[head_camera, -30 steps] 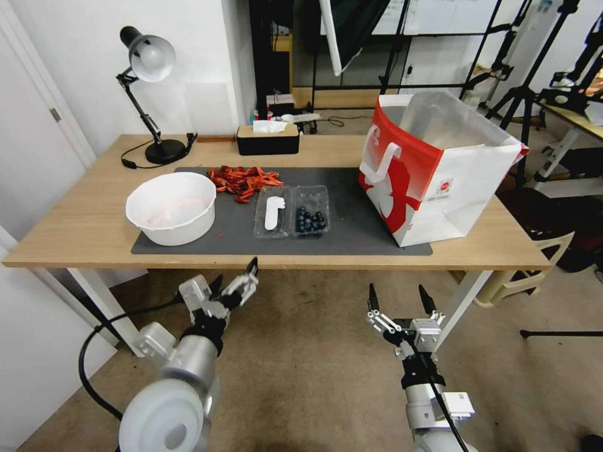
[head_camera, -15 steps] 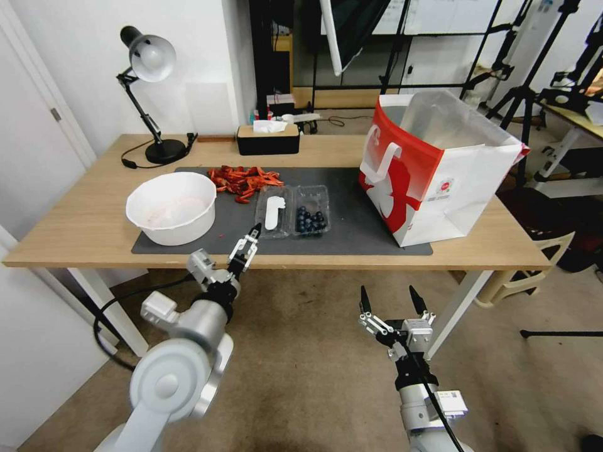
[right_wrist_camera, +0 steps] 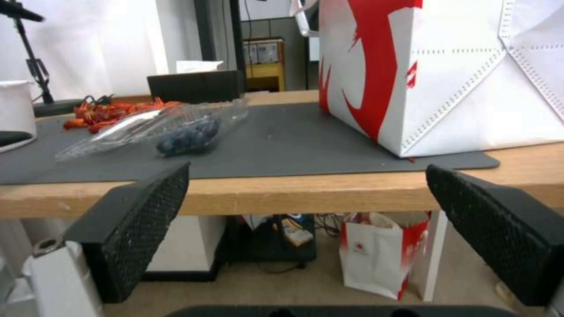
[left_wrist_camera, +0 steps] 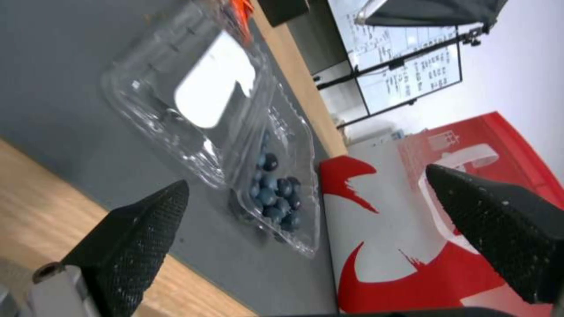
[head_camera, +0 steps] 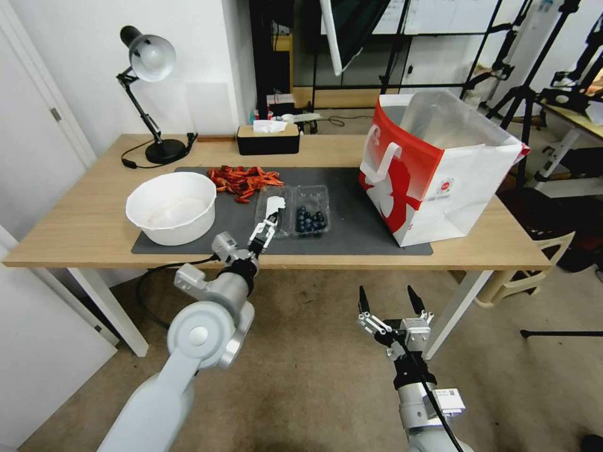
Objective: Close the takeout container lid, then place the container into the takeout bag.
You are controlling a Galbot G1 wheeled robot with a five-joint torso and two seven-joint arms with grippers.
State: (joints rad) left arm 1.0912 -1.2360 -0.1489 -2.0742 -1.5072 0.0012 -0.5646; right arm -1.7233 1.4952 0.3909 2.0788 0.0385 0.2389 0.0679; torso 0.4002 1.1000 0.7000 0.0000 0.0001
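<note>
The takeout container (head_camera: 312, 219) lies open on the grey mat, blueberries in its right half. Its lid (head_camera: 274, 212), clear with a white sticker, lies flat to the left of that half. My left gripper (head_camera: 265, 227) is open over the near edge of the lid. In the left wrist view the container (left_wrist_camera: 276, 193) and the lid (left_wrist_camera: 214, 88) lie ahead between the open fingers of the left gripper (left_wrist_camera: 306, 176). The red-and-white takeout bag (head_camera: 440, 169) stands open at the mat's right end. My right gripper (head_camera: 385, 290) is held open in front of the table's front edge, facing the container (right_wrist_camera: 182, 127) and the bag (right_wrist_camera: 447, 75).
A white bowl (head_camera: 171, 207) sits on the mat's left end, with red crayfish (head_camera: 242, 179) behind the lid. A black tissue box (head_camera: 267, 139) and a desk lamp (head_camera: 151, 63) stand at the back. Stands and a chair crowd the right side.
My left arm has reached forward, bringing its gripper over the lid's near edge. The right gripper has sunk slightly.
</note>
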